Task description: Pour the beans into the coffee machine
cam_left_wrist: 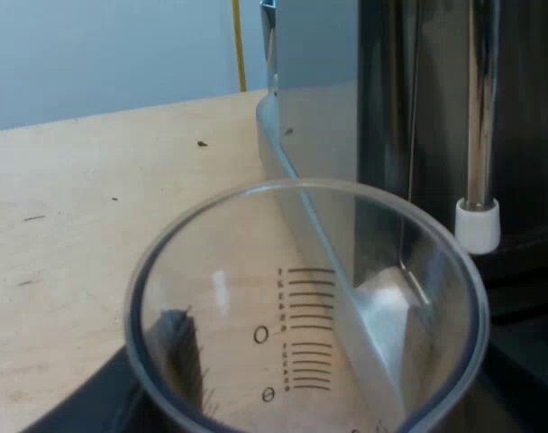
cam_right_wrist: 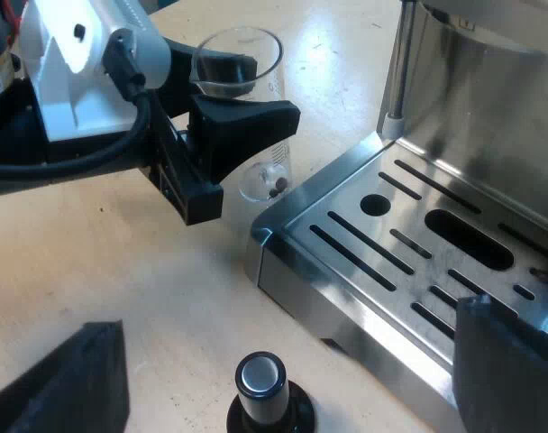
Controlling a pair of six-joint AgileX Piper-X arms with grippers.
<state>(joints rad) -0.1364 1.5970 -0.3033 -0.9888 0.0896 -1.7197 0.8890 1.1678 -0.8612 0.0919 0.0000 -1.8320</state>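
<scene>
The clear measuring glass (cam_left_wrist: 301, 298) with printed scale marks stands upright between the fingers of my left gripper (cam_left_wrist: 301, 406), which is shut on it. One black finger (cam_left_wrist: 177, 347) shows through its wall. In the right wrist view the measuring glass (cam_right_wrist: 256, 99) is held by the left gripper (cam_right_wrist: 233, 113) just off the corner of the espresso machine's drip tray (cam_right_wrist: 346, 271). A few dark beans (cam_right_wrist: 275, 189) lie at its bottom. The espresso machine (cam_left_wrist: 418, 108) rises close beside the glass. My right gripper (cam_right_wrist: 287, 329) is open above the table, near the tray's edge.
A tamper with a black knob and a metal cap (cam_right_wrist: 260, 383) stands on the wooden table (cam_right_wrist: 121, 271) under my right gripper. The steam wand with its white tip (cam_left_wrist: 478, 221) hangs at the machine's side, near the glass. Bare table (cam_left_wrist: 94, 198) stretches away from the machine.
</scene>
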